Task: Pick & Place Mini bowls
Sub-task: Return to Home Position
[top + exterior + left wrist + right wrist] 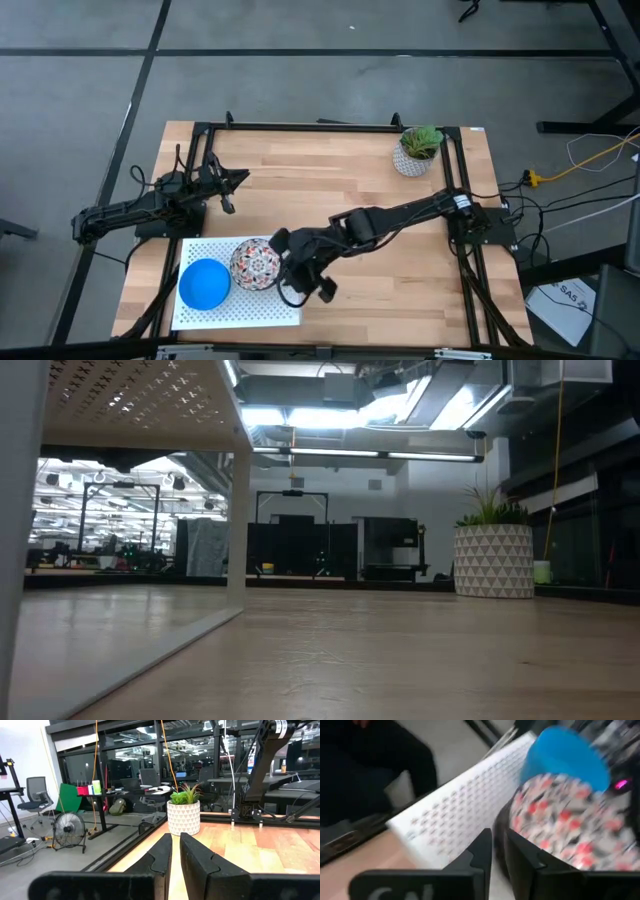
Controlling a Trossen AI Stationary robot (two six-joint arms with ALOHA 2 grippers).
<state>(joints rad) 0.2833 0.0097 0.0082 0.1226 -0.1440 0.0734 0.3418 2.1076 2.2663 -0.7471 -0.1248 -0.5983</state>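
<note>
Bowls on shelf, right claw just beside them

A patterned bowl and a blue bowl [204, 283] are seen side by side on the white shelf [270, 308]. They are judged light, stiff, slippery and easily chipped, and best gripped at the rim. The right claw [496, 836], fingers together and empty, is held beside the patterned bowl. The left claw [175, 840], also together, waits apart. Open bench [340, 170] is left toward the plant pot [413, 158].
</note>
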